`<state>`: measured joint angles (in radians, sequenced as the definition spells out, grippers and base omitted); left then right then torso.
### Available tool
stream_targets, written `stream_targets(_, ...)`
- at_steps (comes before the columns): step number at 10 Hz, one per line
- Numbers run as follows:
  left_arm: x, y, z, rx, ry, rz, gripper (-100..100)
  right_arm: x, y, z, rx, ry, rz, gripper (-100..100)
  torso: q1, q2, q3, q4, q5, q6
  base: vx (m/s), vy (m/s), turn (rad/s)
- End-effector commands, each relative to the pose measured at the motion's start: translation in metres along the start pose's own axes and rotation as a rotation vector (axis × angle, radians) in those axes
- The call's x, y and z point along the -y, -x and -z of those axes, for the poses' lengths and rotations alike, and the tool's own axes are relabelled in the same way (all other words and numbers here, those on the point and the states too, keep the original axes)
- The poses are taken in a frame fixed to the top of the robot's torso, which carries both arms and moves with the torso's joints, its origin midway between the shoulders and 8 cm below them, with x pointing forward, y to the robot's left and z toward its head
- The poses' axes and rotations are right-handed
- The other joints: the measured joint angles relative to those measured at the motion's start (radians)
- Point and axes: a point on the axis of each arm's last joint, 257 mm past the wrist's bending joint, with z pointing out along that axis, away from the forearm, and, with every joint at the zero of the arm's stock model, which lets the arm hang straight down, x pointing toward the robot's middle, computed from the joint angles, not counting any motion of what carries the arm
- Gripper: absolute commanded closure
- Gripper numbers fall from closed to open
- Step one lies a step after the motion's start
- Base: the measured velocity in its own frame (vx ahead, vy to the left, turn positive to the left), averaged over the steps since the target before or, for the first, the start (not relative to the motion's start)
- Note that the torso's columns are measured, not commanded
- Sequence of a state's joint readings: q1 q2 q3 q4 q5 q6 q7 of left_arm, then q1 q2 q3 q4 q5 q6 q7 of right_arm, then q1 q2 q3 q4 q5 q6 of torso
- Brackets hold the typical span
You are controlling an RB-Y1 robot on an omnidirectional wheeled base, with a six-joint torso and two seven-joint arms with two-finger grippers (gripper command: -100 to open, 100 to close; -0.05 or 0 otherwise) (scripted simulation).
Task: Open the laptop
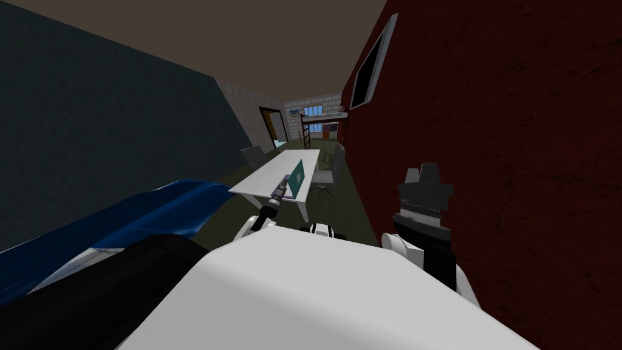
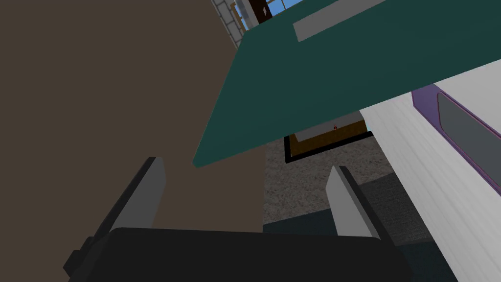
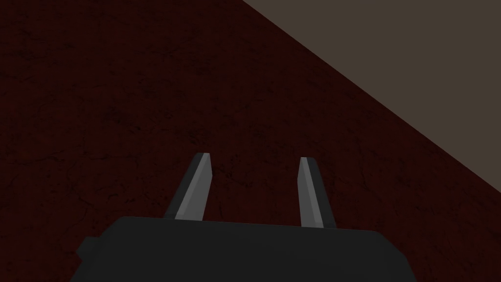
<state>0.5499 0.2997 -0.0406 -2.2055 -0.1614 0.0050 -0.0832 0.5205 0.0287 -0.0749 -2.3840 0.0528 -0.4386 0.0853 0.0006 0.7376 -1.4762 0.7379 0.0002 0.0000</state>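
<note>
Laptop (image 1: 296, 180): on the near end of the white table (image 1: 267, 176). Its teal lid (image 2: 332, 73) stands well up off the purple base (image 2: 467, 133), so I'd judge it about open.
Left gripper (image 2: 247, 166): just on the near side of the lid's edge, with the fingers spread wide and nothing between them. It looks placed to push the lid, not to pinch it.
Right gripper (image 3: 254, 157): raised by the red wall on the right, fingers partly apart and empty, seemingly parked out of the way.

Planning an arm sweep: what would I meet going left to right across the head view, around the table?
Glossy blue rounded furniture → left-hand grey chair → left gripper → upright teal laptop lid → right-hand grey chair → right gripper.
</note>
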Motion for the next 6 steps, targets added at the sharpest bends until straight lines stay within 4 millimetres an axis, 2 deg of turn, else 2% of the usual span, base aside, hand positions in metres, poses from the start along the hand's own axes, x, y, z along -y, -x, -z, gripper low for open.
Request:
stream_targets(1, -0.0087, 0.0001, 0.0005, -0.01, 0.023, -0.024, -100, 0.0, 0.0, 0.0, 0.0, 0.0, 0.0, 0, 0.0, 0.0, 0.0, 0.0, 0.0, 0.0, 0.0, -0.041, -0.007)
stream_targets(3, -0.0066, 0.0014, 0.002, -0.01, 0.027, -0.027, -100, 0.0001, 0.0001, 0.0001, 0.0, 0.0, 0.0, 0, 0.002, -0.004, -0.002, -0.001, 0.001, 0.0, 0.084, -0.006, -0.013)
stream_targets(4, -0.0063, 0.0016, 0.0021, -0.01, 0.028, -0.028, 100, 0.0, 0.0001, 0.0, 0.0, 0.0, 0.0, 0, 0.001, -0.001, -0.001, -0.001, 0.0, 0.0, 0.009, 0.0, 0.004)
stream_targets(6, -0.004, -0.0042, 0.0007, -0.004, 0.027, 0.087, 100, 0.0, 0.0001, 0.0, 0.0, 0.0, 0.0, 0, 0.005, 0.002, 0.002, 0.0, 0.005, 0.001, 0.0, 0.104, 0.024)
